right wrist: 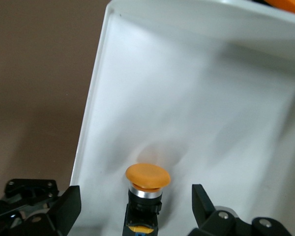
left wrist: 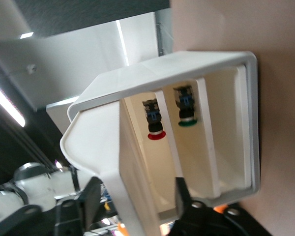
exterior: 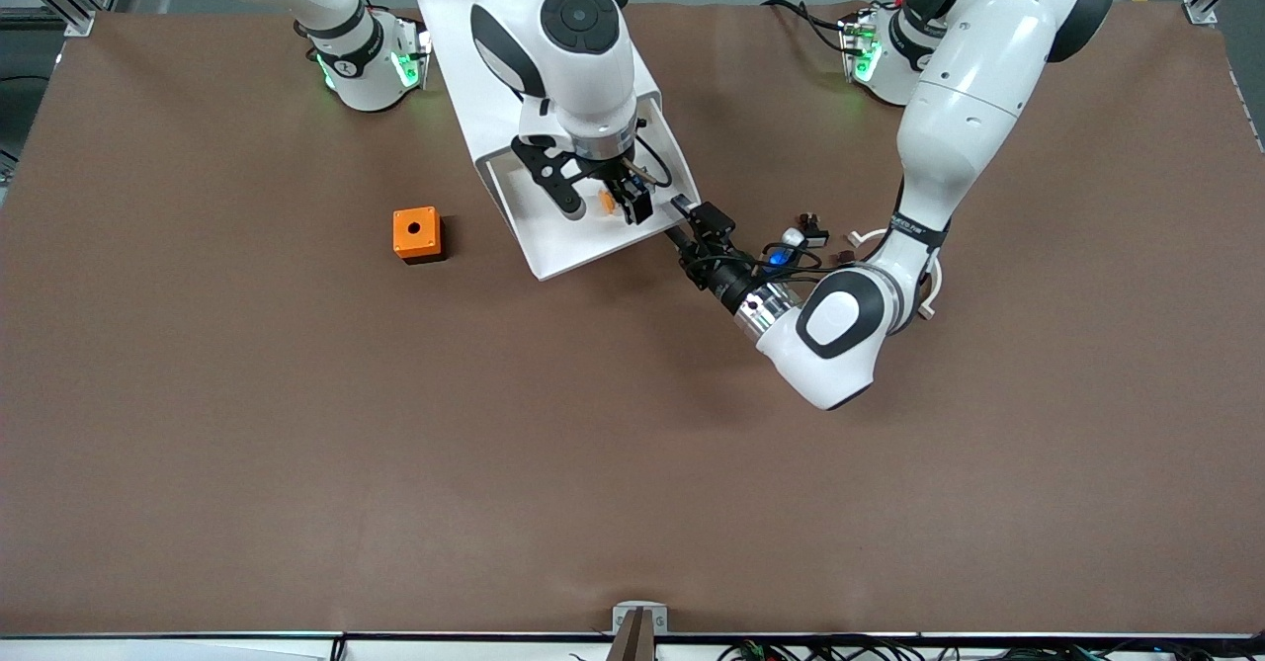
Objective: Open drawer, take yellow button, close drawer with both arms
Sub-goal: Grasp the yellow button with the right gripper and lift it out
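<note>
**benchbot_fan:** where's the button right now, and what are your grippers doing?

**me:** The button [right wrist: 146, 189] sits in the pulled-out top drawer [exterior: 553, 246], on its smooth white floor, close to the drawer's front panel. My right gripper [exterior: 605, 199] hangs right over it, fingers spread wide with one on each side of the orange cap, neither touching it. It's a round domed cap over a silver ring and a dark body with a bit of blue.

**benchbot_fan:** and the left one?

**me:** My left gripper [exterior: 692, 218] is at the corner of the drawer's front, at the end toward the left arm. Its fingers [left wrist: 92, 196] are parted, straddling the off-white front panel without clamping it.

**benchbot_fan:** how tight is it in there?

**me:** The drawer is a shallow glossy plastic tray with thin upright walls. The button has bare floor ahead of it, and a wall just beside it. The cabinet [exterior: 464, 58] is a plain white box. From my left wrist I can see lower compartments split by thin dividers, holding a red-capped button [left wrist: 154, 123] and a green-capped button [left wrist: 186, 109]. An orange cube [exterior: 416, 234] with a hole stands on the brown surface [exterior: 296, 444], well apart from the drawer, toward the right arm's end. Lots of open surface nearer the front camera.
</note>
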`<move>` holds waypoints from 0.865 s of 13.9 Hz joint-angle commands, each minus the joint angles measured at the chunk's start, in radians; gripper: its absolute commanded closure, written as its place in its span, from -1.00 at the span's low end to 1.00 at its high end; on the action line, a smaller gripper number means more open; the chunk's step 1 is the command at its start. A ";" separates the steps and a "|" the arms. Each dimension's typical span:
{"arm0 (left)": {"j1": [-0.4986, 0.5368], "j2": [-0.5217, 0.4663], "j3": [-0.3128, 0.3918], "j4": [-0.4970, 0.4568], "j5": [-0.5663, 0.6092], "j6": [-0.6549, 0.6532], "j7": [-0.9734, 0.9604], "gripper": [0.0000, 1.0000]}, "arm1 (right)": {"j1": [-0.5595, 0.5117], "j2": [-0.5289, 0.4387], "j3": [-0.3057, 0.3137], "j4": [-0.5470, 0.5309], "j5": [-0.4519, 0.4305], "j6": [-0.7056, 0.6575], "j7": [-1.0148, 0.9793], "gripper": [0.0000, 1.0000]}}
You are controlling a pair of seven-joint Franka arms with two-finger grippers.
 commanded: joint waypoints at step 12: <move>-0.001 -0.015 0.093 0.168 0.015 0.100 0.869 -0.98 | 0.065 0.064 -0.006 0.060 0.008 0.003 0.146 -0.29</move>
